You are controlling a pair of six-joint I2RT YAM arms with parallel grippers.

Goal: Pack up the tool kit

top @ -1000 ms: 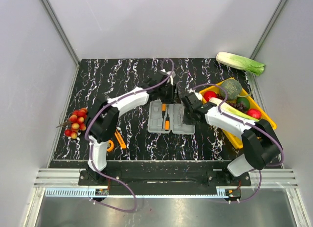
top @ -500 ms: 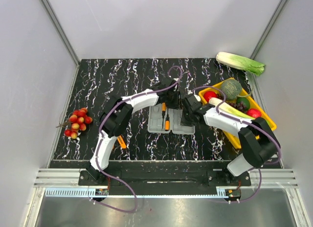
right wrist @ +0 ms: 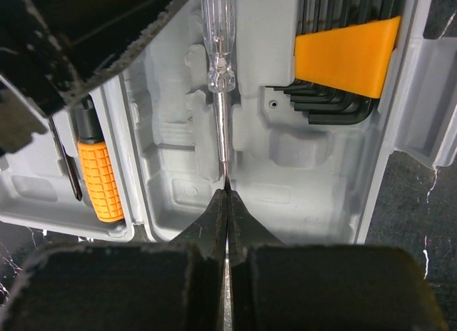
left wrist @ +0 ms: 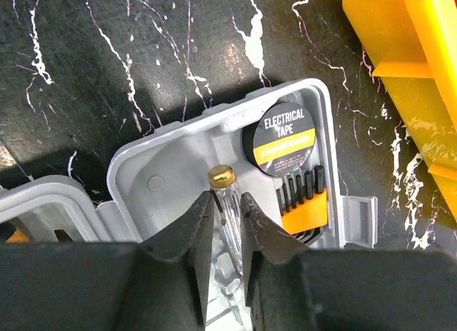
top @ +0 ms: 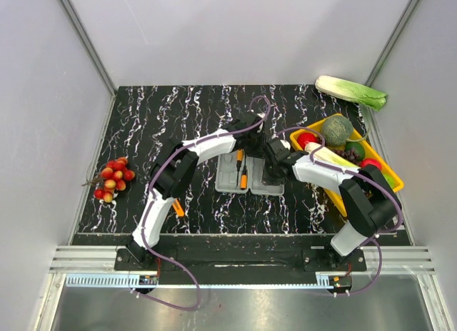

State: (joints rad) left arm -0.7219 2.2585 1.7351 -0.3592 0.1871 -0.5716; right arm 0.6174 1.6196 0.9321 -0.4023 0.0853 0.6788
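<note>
The grey tool kit case (top: 227, 175) lies open mid-table, with both grippers over its right half. In the left wrist view my left gripper (left wrist: 227, 199) has its jaws closed in against the clear handle of a brass-capped screwdriver (left wrist: 221, 177), next to a roll of electrical tape (left wrist: 284, 138) and black hex keys in an orange holder (left wrist: 303, 199). My right gripper (right wrist: 227, 192) is shut on the tip of that screwdriver's metal shaft (right wrist: 223, 131). An orange-handled screwdriver (right wrist: 100, 181) lies in the case's other half.
A yellow tray (top: 389, 175) of vegetables stands just right of the case, close to the right arm. A green cabbage (top: 351, 92) lies at the back right. A bunch of red fruit (top: 111, 179) and an orange tool (top: 171, 205) lie at the left.
My left gripper has moved right over the case's right half and closed on the clear handle. My right gripper has shifted slightly left and shut on the shaft tip.
</note>
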